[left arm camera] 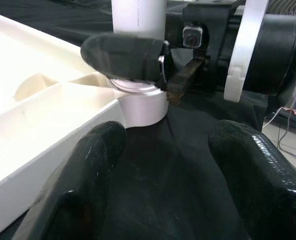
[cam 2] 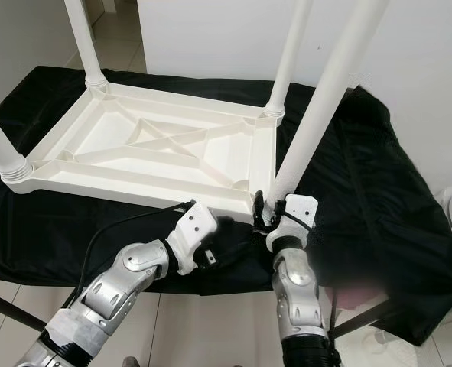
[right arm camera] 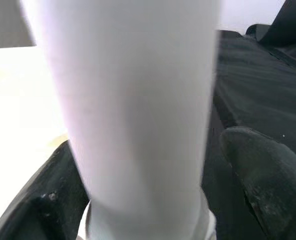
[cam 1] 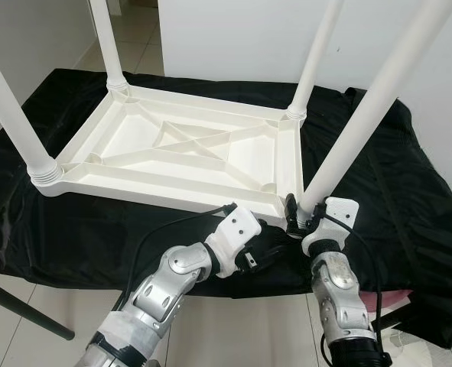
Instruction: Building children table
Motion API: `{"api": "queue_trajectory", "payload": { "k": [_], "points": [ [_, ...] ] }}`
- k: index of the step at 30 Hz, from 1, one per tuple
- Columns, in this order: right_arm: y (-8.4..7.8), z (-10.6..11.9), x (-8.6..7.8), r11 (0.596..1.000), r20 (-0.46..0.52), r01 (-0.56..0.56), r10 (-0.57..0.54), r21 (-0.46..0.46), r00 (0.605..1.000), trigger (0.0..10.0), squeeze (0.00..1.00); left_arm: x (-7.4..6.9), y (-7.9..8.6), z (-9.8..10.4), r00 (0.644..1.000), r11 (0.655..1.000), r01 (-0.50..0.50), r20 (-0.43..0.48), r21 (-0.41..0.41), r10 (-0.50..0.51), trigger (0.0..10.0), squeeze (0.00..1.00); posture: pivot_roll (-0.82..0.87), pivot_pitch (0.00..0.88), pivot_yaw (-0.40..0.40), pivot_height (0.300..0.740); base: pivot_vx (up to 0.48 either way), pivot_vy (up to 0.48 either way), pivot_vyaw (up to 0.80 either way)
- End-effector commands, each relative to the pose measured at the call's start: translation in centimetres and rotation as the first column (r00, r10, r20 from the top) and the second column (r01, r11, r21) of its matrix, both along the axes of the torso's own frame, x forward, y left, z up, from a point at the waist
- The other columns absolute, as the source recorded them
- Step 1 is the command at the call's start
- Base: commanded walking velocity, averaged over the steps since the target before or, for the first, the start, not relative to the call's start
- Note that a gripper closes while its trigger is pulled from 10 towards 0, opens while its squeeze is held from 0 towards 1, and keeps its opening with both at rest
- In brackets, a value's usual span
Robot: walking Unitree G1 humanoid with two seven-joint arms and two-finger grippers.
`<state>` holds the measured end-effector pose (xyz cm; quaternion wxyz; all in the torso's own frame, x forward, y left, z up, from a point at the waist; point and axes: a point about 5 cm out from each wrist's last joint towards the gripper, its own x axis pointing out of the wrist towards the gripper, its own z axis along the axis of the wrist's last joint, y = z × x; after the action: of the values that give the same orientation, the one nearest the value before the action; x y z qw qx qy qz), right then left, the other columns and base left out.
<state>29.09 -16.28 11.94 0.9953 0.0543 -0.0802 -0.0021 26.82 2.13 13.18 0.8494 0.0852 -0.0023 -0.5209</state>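
Black cloth (cam 1: pixel 409 191): right gripper (cam 1: pixel 300 216) open around table leg (cam 1: pixel 378 99); left gripper (left arm camera: pixel 163 170) wide; socket seemingly hidden.

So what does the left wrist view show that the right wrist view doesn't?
The left wrist view shows the left gripper open and empty over the black cloth, the near corner socket of the upturned tabletop, and the right gripper from outside, open low around the leg. The right wrist view shows the white leg close up, blurred, between the right gripper's fingers. Both share that leg, the right gripper around it, the cloth and a pale edge of tabletop.
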Motion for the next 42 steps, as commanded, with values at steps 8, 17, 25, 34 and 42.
{"api": "queue_trajectory", "payload": {
  "k": [8,17,25,34,42],
  "points": [
    [-1.5,-0.3,0.0,0.979,0.040,-0.183,0.188,-0.091,0.981,10.0,0.00,0.1,0.7,-0.5,0.999,1.000,-0.015,0.029,0.012,0.015,10.0,0.00,0.00,0.057,-0.052,0.740,0.000,0.000,0.00],
    [-2.4,0.5,1.1,0.923,0.026,-0.348,0.357,-0.165,0.934,10.0,0.00,0.4,0.6,0.3,0.999,1.000,-0.006,0.034,-0.006,0.006,10.0,0.00,0.00,0.055,-0.048,0.740,0.000,0.000,0.00],
    [-2.4,0.6,2.1,0.847,-0.037,-0.486,0.491,-0.215,0.871,6.1,0.00,0.6,0.3,0.5,1.000,1.000,0.000,0.022,-0.014,0.000,10.0,0.00,0.00,0.051,-0.050,0.740,0.000,0.000,0.00],
    [-2.5,0.2,2.2,0.831,-0.064,-0.514,0.513,-0.212,0.856,0.0,0.00,0.6,0.3,0.5,1.000,1.000,-0.002,0.022,-0.016,0.003,10.0,0.00,0.00,0.050,-0.052,0.740,0.000,0.000,0.00],
    [-3.3,-0.3,2.3,0.831,-0.065,-0.533,0.530,-0.161,0.846,0.0,0.00,0.7,0.4,0.5,1.000,1.000,-0.008,0.015,-0.014,0.009,10.0,0.00,0.00,0.048,-0.056,0.740,0.000,0.000,0.00]
  ]
}}
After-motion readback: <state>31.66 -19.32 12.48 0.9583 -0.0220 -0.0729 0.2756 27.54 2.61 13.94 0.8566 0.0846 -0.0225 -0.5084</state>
